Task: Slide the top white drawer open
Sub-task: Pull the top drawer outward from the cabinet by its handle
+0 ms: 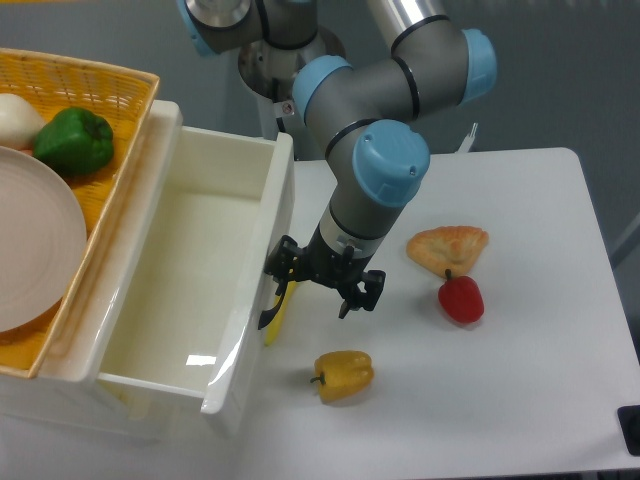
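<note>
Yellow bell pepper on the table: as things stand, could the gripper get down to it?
Probably yes. The yellow bell pepper lies in the open just below the gripper, with bare table around it. The top white drawer stands to the side, not between them.
</note>
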